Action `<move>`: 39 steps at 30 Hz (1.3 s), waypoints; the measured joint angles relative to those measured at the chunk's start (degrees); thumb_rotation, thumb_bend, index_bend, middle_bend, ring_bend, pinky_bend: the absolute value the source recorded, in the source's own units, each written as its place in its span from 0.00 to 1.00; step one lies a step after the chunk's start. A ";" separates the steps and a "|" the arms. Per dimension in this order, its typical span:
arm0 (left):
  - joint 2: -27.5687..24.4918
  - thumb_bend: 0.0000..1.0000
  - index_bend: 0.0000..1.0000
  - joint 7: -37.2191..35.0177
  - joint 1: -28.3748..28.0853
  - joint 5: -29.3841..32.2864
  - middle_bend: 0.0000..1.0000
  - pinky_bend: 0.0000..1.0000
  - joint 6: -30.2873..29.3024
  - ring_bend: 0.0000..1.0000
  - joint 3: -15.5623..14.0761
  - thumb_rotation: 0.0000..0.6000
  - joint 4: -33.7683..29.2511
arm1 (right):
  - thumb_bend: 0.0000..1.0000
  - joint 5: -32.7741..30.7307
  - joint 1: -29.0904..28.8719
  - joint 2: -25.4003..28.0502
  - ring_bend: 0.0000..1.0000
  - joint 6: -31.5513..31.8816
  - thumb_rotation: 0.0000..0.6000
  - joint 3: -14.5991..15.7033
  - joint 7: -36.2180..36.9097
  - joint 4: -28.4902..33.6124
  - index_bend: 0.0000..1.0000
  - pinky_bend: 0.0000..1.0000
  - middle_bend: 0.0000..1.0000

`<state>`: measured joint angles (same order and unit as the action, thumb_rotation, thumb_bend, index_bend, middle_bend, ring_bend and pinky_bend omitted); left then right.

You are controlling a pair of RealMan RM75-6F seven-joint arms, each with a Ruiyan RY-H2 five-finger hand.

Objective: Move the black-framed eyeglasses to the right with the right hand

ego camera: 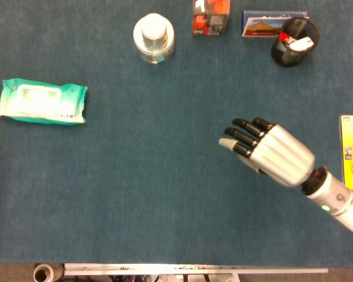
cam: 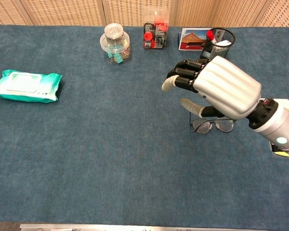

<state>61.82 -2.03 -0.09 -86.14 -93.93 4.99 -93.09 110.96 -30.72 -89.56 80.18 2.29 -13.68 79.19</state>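
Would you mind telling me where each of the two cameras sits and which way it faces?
Head view: sits high, looking almost straight down on the blue table; shows the right hand and its forearm, which hide the eyeglasses.
Chest view: sits lower at the table's near edge, facing forward and down toward the far panelled wall; shows the right hand raised above the eyeglasses.
Shared: right hand, wipes pack, clear jar, black pen cup. Neither shows the left hand.
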 measured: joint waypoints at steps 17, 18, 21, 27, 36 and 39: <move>-0.15 0.34 0.47 -0.16 0.10 -0.13 0.57 0.52 -0.18 0.42 0.02 1.00 -0.01 | 0.39 -4.59 1.19 -0.95 0.28 -2.07 1.00 0.11 1.29 -5.48 0.37 0.51 0.37; -0.11 0.34 0.47 -0.07 0.07 -0.01 0.57 0.52 -0.09 0.42 0.05 1.00 0.00 | 0.39 -4.78 1.51 -0.68 0.28 -1.82 1.00 0.20 1.34 -5.58 0.37 0.51 0.37; -0.04 0.34 0.47 0.15 0.01 0.18 0.57 0.52 0.07 0.42 0.12 1.00 0.04 | 0.39 -5.35 2.44 0.05 0.28 -1.12 1.00 0.43 1.45 -5.78 0.37 0.51 0.37; 0.03 0.34 0.47 0.59 -0.01 0.16 0.57 0.52 0.08 0.42 0.11 1.00 -0.08 | 0.39 -6.77 4.40 0.95 0.28 -0.08 1.00 1.00 2.22 -7.13 0.37 0.51 0.37; 0.05 0.34 0.47 0.76 -0.03 0.20 0.57 0.52 0.20 0.42 0.08 1.00 -0.16 | 0.39 -8.36 6.44 0.20 0.28 -0.29 1.00 2.15 4.37 -12.19 0.37 0.51 0.37; 0.03 0.34 0.47 0.77 0.00 0.15 0.57 0.52 0.11 0.42 0.08 1.00 -0.19 | 0.39 -8.74 6.87 -0.48 0.28 -0.67 1.00 2.46 5.11 -13.98 0.37 0.51 0.37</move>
<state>61.85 -1.26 -0.09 -85.99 -93.81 5.07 -93.27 102.22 -23.85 -90.04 79.52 4.75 -8.57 65.20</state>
